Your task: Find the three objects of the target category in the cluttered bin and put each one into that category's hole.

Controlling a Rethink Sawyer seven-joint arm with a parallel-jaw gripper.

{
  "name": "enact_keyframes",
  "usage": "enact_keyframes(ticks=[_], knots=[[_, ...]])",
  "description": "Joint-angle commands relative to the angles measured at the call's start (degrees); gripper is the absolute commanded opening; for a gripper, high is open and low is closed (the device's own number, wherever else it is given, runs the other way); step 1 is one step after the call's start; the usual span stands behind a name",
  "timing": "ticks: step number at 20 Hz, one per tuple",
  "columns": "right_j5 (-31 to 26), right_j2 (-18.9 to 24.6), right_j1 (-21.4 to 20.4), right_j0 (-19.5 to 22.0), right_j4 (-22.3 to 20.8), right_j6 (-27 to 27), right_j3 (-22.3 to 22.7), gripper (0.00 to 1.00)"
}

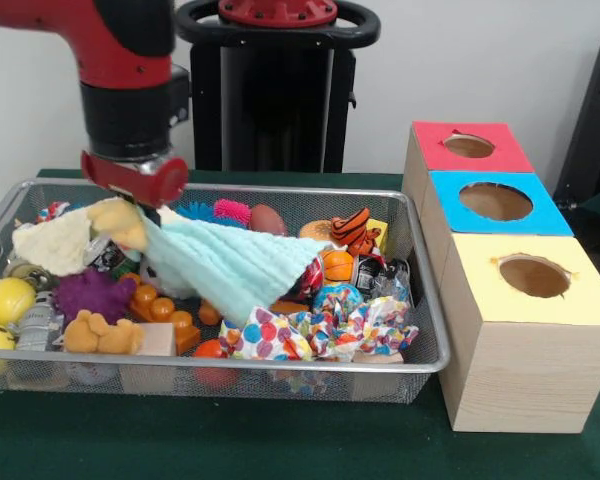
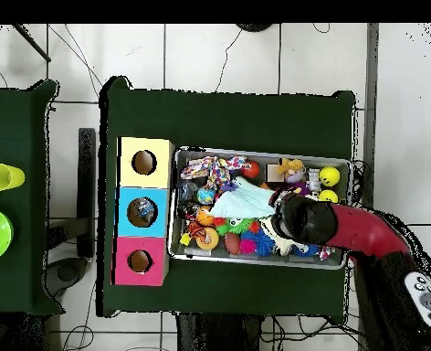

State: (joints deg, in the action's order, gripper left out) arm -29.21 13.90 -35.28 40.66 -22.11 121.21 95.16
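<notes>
While the arm [image 1: 120,70] drops vertically at upper left, its claw [image 1: 130,212] grips a pale blue cloth [image 1: 225,265] in the bin [image 1: 420,300], trailing toward lower right.

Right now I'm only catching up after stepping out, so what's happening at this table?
The red Sawyer arm is down over the wire bin of toys, at its cluttered left end in the front view. A light blue cloth stretches up from the pile toward the arm's gripper, as if being lifted; the grasp itself is hidden. Beside the bin stand three wooden boxes with holes: red, blue and yellow. I can't see that anything has been dropped in.
</notes>
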Motion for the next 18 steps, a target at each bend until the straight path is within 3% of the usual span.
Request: enact_keyframes(ticks=[1,6,13,14,18], knots=[[-7.4,11.1,-4.6,4.4,-3.6,-20.5,6.5,0.00],[-7.2,12.2,-4.5,5.7,-5.8,-19.4,7.2,0.00],[-3.2,9.3,-4.1,2.8,-11.2,-12.4,6.2,0.00],[-2.9,8.8,-4.1,2.4,-11.7,-11.0,6.3,1.00],[-1.8,8.0,-4.2,1.9,-12.9,-9.7,6.4,1.00]])
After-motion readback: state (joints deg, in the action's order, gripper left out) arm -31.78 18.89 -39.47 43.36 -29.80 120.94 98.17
